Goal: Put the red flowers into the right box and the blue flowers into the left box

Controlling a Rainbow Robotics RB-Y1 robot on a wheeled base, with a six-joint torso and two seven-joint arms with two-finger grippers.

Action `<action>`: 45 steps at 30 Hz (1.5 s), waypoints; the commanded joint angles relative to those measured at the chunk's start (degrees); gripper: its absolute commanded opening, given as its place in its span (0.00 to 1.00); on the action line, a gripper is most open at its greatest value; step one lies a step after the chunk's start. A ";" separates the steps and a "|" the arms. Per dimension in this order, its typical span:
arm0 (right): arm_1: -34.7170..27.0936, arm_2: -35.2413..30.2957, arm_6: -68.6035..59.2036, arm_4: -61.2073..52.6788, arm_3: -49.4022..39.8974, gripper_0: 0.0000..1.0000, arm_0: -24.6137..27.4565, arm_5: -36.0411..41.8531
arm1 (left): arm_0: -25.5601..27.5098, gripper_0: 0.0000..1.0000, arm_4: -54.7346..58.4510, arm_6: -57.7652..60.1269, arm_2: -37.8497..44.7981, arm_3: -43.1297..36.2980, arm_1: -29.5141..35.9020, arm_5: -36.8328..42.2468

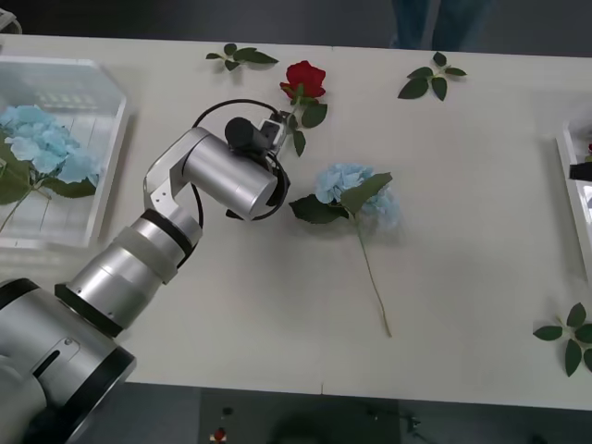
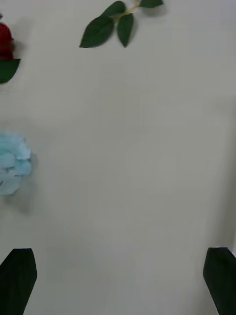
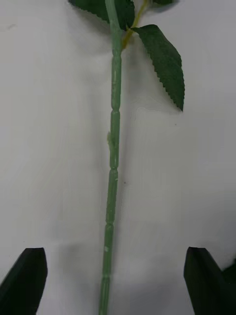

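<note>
From above the arms we look forward and down on the table [image 1: 444, 277], our left arm [image 1: 166, 231] reaching in from seven o'clock. Our left wrist camera sits close over the tabletop, looking along a rose stem [image 3: 113, 162] that runs between the two black fingers [image 3: 23, 280]; that is the red rose [image 1: 305, 79] at twelve o'clock in the front view. Our right wrist camera hangs higher above bare table, its fingertips [image 2: 17, 280] at the corners, sharing with the front view the blue flower [image 2: 12, 162] lying mid-table [image 1: 356, 190], the rose and a leaf sprig [image 2: 115, 22].
</note>
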 commanded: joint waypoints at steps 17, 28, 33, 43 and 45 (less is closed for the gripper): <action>13.86 0.28 -53.67 41.77 -36.44 1.00 -5.57 13.92 | 2.63 1.00 -0.40 -0.66 1.36 -1.65 1.71 -3.88; 21.86 17.85 -58.59 58.12 -36.35 1.00 -16.29 16.38 | 3.34 0.26 -0.57 -1.19 0.13 -1.65 2.06 -3.97; 24.14 23.65 -65.71 64.36 -35.12 1.00 -18.40 16.29 | 4.13 0.01 -0.40 -1.19 -0.48 -1.65 2.68 -5.20; 29.24 31.65 -75.47 71.12 -25.36 1.00 -21.65 12.07 | 9.31 0.00 4.97 -1.81 -2.94 -5.61 8.30 -9.77; 30.03 33.15 -75.47 72.35 -22.99 1.00 -22.36 10.75 | 11.69 0.00 6.64 -2.16 -3.03 -9.47 10.32 -9.60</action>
